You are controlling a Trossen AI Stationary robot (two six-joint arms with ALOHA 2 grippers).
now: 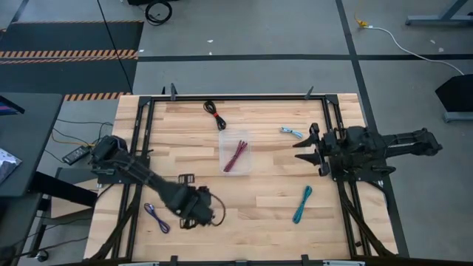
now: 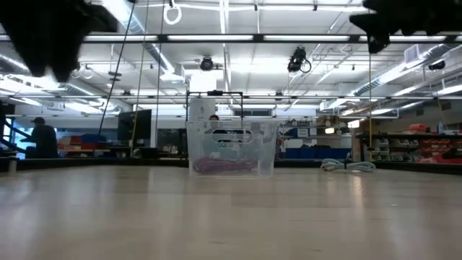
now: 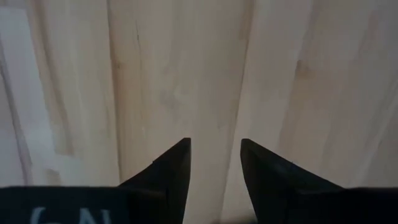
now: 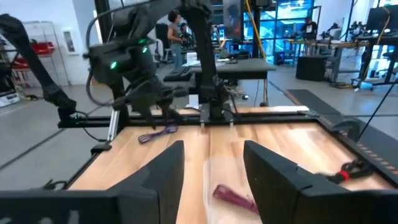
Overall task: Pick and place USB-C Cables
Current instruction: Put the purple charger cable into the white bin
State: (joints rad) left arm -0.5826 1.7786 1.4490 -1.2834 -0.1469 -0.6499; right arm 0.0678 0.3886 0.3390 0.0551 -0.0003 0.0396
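Wooden table (image 1: 266, 214): maroon cable (image 1: 236, 157) lies in the clear bin (image 1: 234, 138), ahead of the right gripper (image 1: 303, 151), fingers spread, empty. Left gripper (image 1: 188, 202) fingers parted over bare wood, purple-blue cable (image 1: 156, 217) just behind.

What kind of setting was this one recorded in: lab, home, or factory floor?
Most likely a large industrial lab or workshop hall. The low view shows a high ceiling with long strip lights and stocked shelving behind the wooden table; the high view shows hazard-striped floor markings.
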